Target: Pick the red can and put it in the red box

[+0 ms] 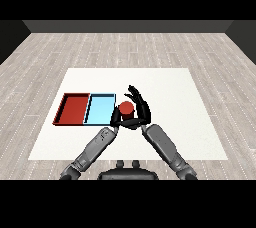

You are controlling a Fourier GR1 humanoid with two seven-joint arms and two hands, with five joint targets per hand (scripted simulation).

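The red can (126, 107) stands upright just right of the light blue tray (100, 110), a little below the table's middle. My right hand (141, 109) is at the can's right, fingers open and reaching past it and thumb under its near side. Whether the can rests on the table or is lifted, I cannot tell. My left hand (115, 118) sits close to the can's left, at the blue tray's right edge, with fingers round the can, holding it. The red tray (72, 108) lies left of the blue tray and has nothing in it.
The two trays lie side by side on the left half of the white table (175, 97). Both forearms come in from the lower corners and meet near the can. A grey plank floor surrounds the table.
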